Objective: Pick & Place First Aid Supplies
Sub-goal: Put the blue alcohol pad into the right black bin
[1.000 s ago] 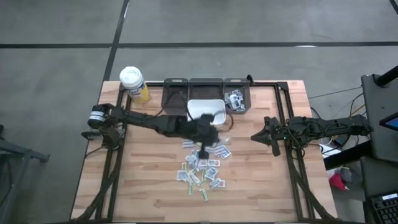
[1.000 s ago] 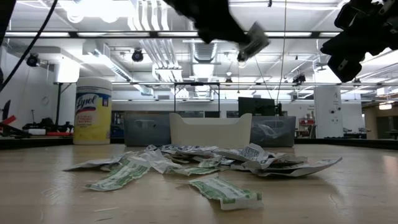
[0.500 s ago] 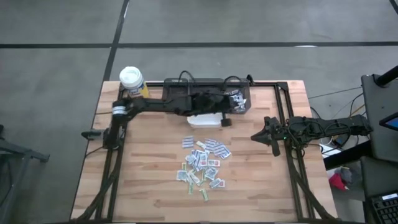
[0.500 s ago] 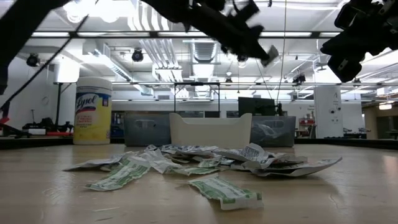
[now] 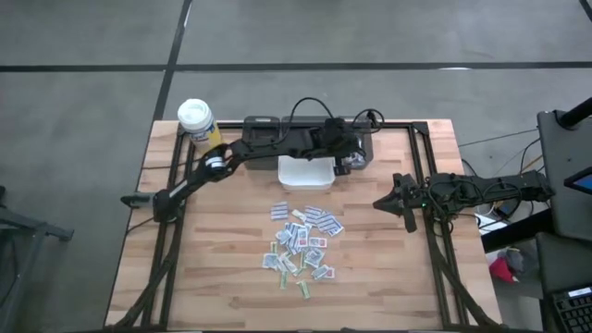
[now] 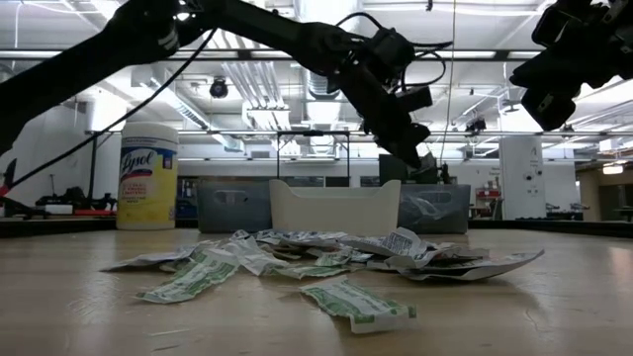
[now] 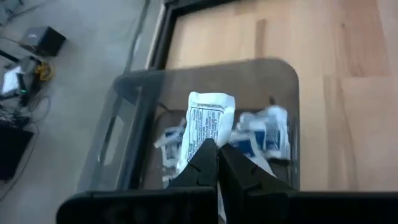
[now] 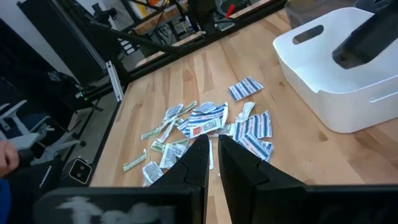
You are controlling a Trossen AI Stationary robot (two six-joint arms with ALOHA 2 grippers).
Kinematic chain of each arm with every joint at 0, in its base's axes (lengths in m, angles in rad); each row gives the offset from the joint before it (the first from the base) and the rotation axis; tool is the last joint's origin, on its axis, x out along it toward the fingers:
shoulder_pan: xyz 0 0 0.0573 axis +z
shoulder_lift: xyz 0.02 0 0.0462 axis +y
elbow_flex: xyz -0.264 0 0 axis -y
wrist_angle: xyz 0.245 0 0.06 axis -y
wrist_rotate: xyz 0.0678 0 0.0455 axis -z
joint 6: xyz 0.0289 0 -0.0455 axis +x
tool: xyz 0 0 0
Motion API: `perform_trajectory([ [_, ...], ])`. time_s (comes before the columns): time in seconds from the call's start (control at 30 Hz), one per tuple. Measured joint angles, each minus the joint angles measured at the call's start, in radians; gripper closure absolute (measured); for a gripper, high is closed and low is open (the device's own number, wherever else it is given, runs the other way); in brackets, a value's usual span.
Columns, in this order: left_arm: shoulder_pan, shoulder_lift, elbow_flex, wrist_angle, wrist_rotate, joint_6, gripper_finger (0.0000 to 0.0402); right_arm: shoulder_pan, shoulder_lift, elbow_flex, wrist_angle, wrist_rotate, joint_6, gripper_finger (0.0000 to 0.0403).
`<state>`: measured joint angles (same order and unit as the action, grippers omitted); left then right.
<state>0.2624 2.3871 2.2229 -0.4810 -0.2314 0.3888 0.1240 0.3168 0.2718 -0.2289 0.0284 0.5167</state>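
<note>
Left gripper (image 7: 217, 163) pinches 1 packet (image 7: 208, 121), long axis in line with fingers, over grey bin (image 7: 286, 81).

The only readable text is the brand "Lysol" on the label of the yellow canister (image 6: 147, 176) standing left of the white bin (image 6: 334, 206); the packets' print is illegible.

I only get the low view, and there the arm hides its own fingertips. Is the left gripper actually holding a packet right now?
Observer: Yes. The left gripper is shut on a white printed packet.
Operator: Which container is under it?
Observer: The smoky clear bin at the right end of the row, not the white tub.
</note>
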Motion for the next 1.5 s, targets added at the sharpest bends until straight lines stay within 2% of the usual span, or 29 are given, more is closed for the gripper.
perform_trajectory([
  [0.17, 0.004, 0.006, 0.004, -0.035, 0.037, 0.003, 0.0382, 0.0, 0.0, 0.0, 0.0, 0.0, -0.003, 0.0369],
  [0.4, 0.006, -0.001, 0.012, -0.06, 0.001, -0.011, 0.0293, 0.0, 0.0, 0.0, 0.0, 0.0, -0.003, 0.0369],
  [0.53, -0.008, -0.055, 0.048, -0.203, -0.036, -0.102, 0.0269, 0.0, 0.0, 0.0, -0.001, 0.0, -0.004, 0.0369],
  [0.67, -0.048, -0.152, 0.053, -0.405, 0.034, -0.244, 0.0267, 0.0, 0.0, 0.0, -0.002, 0.0, -0.004, 0.0369],
  [0.8, -0.112, -0.214, 0.011, -0.601, 0.091, -0.319, 0.0266, 0.0, 0.0, 0.0, -0.003, 0.0, -0.004, 0.0369],
  [0.9, -0.168, -0.257, -0.05, -0.697, 0.092, -0.389, 0.0266, 0.0, 0.0, 0.0, -0.003, 0.0, -0.004, 0.0369],
  [1.03, -0.248, -0.319, -0.18, -0.705, 0.092, -0.49, 0.0266, 0.0, 0.0, 0.0, -0.006, 0.0, -0.004, 0.0369],
  [1.3, -0.393, -0.459, -0.5, -0.547, 0.114, -0.814, 0.0266, 0.0, 0.0, 0.0, -0.007, -0.001, -0.004, 0.0369],
  [1.5, -0.469, -0.495, -0.689, -0.376, 0.101, -0.994, 0.0266, 0.0, 0.0, 0.0, -0.007, -0.001, -0.004, 0.0369],
])
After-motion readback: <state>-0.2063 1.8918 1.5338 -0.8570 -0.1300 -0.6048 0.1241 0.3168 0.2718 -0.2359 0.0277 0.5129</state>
